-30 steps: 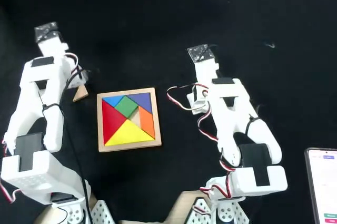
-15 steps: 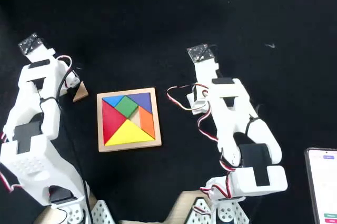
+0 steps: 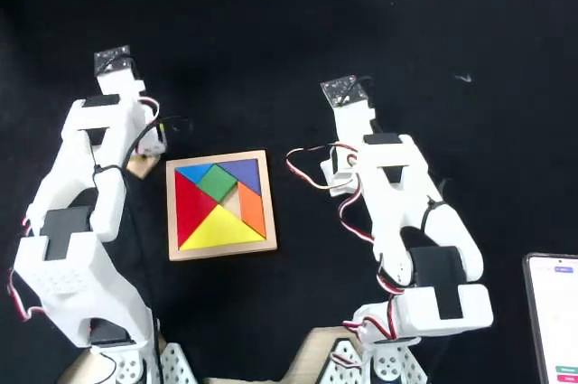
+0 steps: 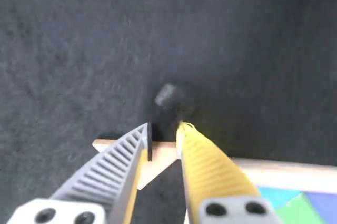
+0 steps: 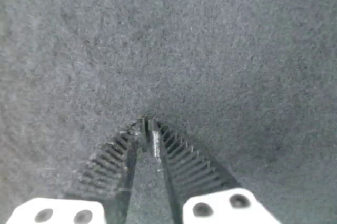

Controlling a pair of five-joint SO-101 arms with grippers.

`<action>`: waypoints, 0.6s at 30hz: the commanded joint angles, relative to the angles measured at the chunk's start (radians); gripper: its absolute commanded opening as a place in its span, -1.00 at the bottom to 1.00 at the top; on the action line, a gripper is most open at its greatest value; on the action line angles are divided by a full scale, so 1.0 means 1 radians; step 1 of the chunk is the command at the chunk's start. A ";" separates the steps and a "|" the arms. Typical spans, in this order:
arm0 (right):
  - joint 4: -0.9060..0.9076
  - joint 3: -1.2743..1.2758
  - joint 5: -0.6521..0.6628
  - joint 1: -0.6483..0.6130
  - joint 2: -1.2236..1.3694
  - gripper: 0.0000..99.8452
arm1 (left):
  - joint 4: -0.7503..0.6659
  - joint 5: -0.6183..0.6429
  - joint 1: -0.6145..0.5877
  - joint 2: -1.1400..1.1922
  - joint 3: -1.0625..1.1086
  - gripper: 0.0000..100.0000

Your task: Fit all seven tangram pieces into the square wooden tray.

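Left wrist view: the left gripper (image 4: 164, 129) pointed down at the black cloth (image 4: 79, 34), its grey and yellow fingers a little apart. The plain wooden triangle (image 4: 163, 153) lay flat under and between the tips. One edge of it ran out past the grey finger, so the jaws straddled part of it and did not clamp it. Whether either finger touched it could not be told. A dark strip of cloth separated the triangle from the rim of the tray (image 4: 274, 168), so the two were near but apart.

In the right wrist view the right gripper (image 5: 147, 126) had its fingers closed together on nothing, over bare cloth.

The high view gave the whole layout. The wooden triangle lay just beside the tray's far-left corner, partly under the left arm (image 3: 90, 158). Inside the square rim sat a light blue triangle (image 3: 192, 172), a green square (image 3: 217, 182), a dark blue triangle (image 3: 247, 173), a red triangle (image 3: 188, 208), a yellow triangle (image 3: 221, 229) and an orange parallelogram (image 3: 253, 209). A small bare gap (image 3: 233, 204) remained at the middle. Open cloth spread wide beyond the tray's far edge and between it and the right arm (image 3: 388, 185). A phone (image 3: 551, 312) lay at the table's near-right edge, well apart.
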 commanded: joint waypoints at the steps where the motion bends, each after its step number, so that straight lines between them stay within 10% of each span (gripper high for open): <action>1: -0.011 -0.054 0.011 -0.014 -0.004 -0.98 | 0.121 -0.103 0.039 -0.018 -0.042 -0.80; 18: -0.011 -0.053 0.011 -0.015 -0.004 -0.98 | 0.499 -0.772 -0.018 -0.206 0.021 -0.80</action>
